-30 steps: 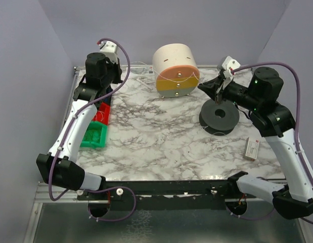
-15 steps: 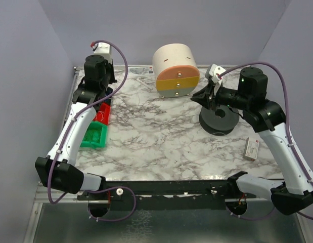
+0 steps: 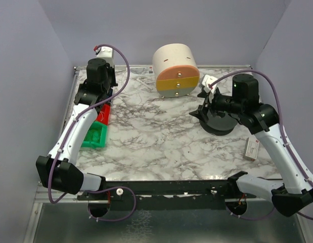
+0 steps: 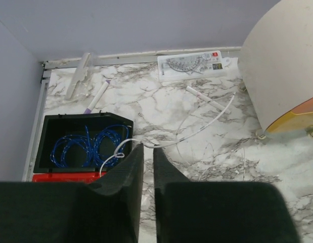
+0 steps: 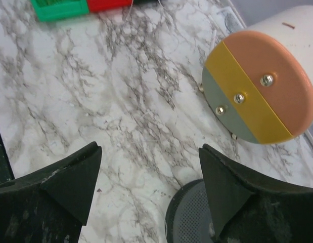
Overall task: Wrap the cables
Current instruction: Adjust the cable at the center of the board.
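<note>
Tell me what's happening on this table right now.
Two robot arms are working at wrapping cables. The right gripper hangs open, fingers spread, at the edge of the dark grey spool, holding nothing. The left gripper sits near the black bin of blue cord, almost closed. A thin white cable runs across the table to its tips; whether it is pinched is unclear.

setting: robotics lab test cell. white, grey-veined marble-pattern tabletop (image 3: 156,144); plain lilac partition walls (image 3: 222,30) enclosing its left, far and right sides; black metal mounting rail (image 3: 171,190) with two white-and-black robot arms (image 3: 75,131) (image 3: 287,152) along its near edge.
</note>
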